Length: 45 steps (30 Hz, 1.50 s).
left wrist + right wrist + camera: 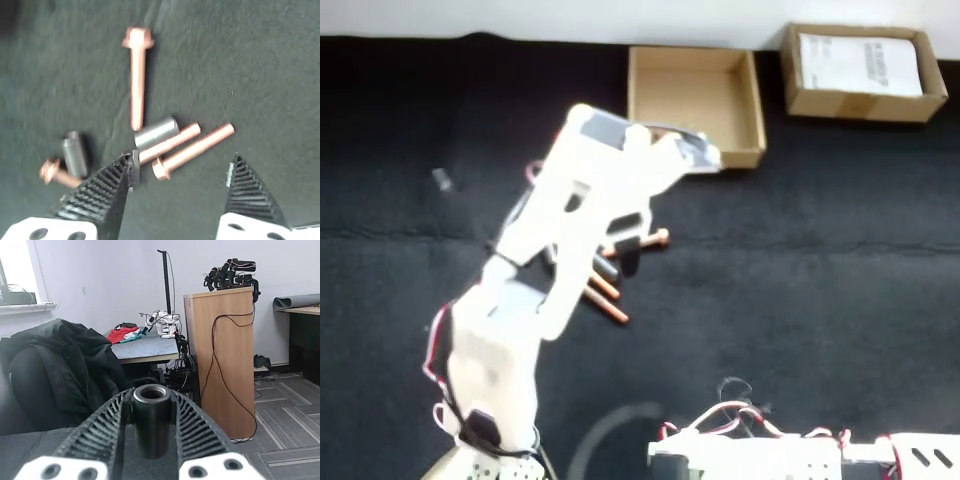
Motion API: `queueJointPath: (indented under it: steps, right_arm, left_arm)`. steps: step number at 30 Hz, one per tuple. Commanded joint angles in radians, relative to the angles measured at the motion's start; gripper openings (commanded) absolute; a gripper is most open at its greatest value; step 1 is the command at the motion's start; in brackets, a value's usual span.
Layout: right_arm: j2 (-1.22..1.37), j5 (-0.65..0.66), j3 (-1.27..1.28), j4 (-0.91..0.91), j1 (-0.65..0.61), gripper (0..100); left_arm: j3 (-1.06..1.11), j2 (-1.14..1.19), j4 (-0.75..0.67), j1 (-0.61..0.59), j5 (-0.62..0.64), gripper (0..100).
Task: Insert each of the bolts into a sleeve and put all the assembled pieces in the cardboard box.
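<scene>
Broadly, the black table (840, 300) carries an open box (695, 95) at upper centre of the high view. The left arm (550, 270) stretches from lower left to mid-frame, its gripper (183, 161) spread wide over four copper bolts (136, 75) lying just left of centre. The right arm (800, 455) lies along the bottom edge, its gripper (152, 396) pinching a dark sleeve (151, 422). Two grey sleeves (156, 131) touch bolts; whether slid on is unclear.
</scene>
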Motion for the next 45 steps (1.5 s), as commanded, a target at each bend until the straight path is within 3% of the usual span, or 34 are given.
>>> queueJointPath:
  steps: [1,10,19,35,37,41,43,45]
  right_arm:
    - [-0.027,0.057,-0.001,-0.022,-0.044,1.2]
    - [-0.027,0.068,0.007,-0.024,-0.031,1.2]
    - [-0.027,0.069,0.007,-0.024,-0.021,1.2]
    - [-0.027,0.132,0.010,-0.022,-0.030,1.2]
    - [-0.027,0.132,0.012,-0.022,-0.038,1.2]
    - [-0.027,0.132,0.013,-0.021,-0.058,1.2]
    - [-0.027,0.132,0.013,-0.021,-0.059,1.2]
    - [-0.027,0.132,0.015,-0.018,-0.074,1.2]
  left_arm:
    - [-0.151,0.076,0.000,0.033,-0.021,28]
    - [-0.410,0.298,0.002,0.021,-0.069,28]
    - [-0.476,0.395,-0.009,0.021,-0.132,28]
    - [-0.476,0.544,-0.276,0.019,-0.153,28]
    - [-0.476,0.555,-0.288,0.019,-0.153,24]
    - [-0.476,0.552,-0.293,0.024,-0.152,0]
    - [-0.476,0.552,-0.285,0.024,-0.147,3]
    - [-0.478,0.549,-0.247,0.025,-0.147,0]
